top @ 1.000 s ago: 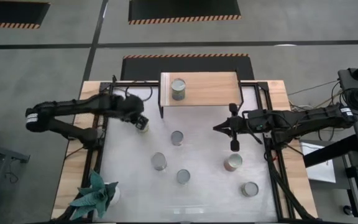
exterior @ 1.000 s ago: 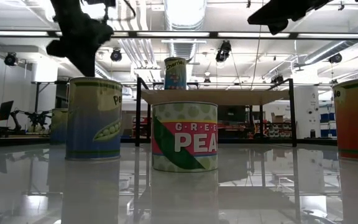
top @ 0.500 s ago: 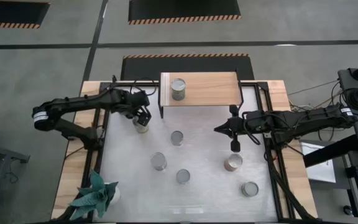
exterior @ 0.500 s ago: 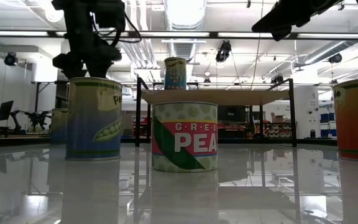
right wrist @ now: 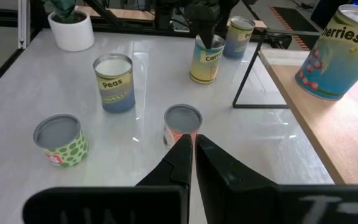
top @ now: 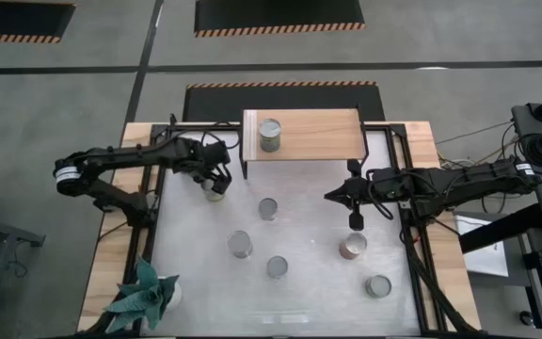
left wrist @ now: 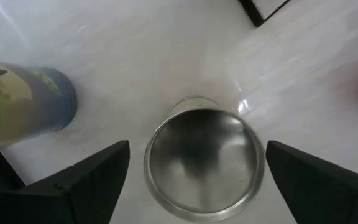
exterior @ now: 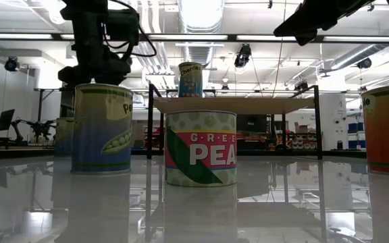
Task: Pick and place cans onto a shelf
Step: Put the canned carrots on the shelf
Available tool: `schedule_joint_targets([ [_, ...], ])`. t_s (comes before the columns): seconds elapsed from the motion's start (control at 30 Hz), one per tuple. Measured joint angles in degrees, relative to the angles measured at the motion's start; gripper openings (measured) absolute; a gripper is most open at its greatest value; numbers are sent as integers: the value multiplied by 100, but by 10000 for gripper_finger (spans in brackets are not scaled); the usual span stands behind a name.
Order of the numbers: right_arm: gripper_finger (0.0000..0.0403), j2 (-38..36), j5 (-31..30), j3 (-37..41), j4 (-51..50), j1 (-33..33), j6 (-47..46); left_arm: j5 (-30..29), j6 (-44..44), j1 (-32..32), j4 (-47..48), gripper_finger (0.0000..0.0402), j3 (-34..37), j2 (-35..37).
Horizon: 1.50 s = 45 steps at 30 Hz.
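Observation:
My left gripper [top: 217, 181] hangs open over a silver-topped can [left wrist: 202, 163] that stands on the white table by the shelf's left leg. One finger is on each side of the can, and a gap shows on both sides. A second can [left wrist: 23, 115] stands close beside it. The light-wood shelf [top: 313, 137] at the far edge carries one can [top: 270, 134]. Several more cans stand on the table, among them a peas can [exterior: 102, 128] and a green-peas can [exterior: 200, 148]. My right gripper [right wrist: 191, 146] is shut and hovers right of the middle, above the table.
A teal plant in a white pot [top: 144, 294] stands at the near left corner. The shelf's thin black legs [right wrist: 248, 68] reach the table close to the left gripper's can. Loose cans [top: 352, 247] [top: 378, 285] stand near my right arm. Black frame rails run along both table sides.
My left gripper has opened from shut and come down toward the can by the shelf's left leg, shifting slightly toward the table's right. The can has not moved.

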<state>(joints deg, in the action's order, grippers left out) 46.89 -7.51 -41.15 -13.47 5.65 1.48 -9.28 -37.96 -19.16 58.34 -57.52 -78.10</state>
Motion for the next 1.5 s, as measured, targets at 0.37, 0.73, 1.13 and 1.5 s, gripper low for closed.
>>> schedule_joint_targets([
  [0.37,9,0,-2,2,4,-2,66,-22,-108,133,-222,307,131,6],
  [0.73,9,0,-4,2,4,-2,-5,-107,-240,306,-213,277,125,25],
  [1.13,9,4,-4,17,2,-2,-32,-26,-341,394,91,320,138,74],
  [1.5,9,4,-7,17,4,-2,-35,-101,-543,662,368,341,189,817],
])
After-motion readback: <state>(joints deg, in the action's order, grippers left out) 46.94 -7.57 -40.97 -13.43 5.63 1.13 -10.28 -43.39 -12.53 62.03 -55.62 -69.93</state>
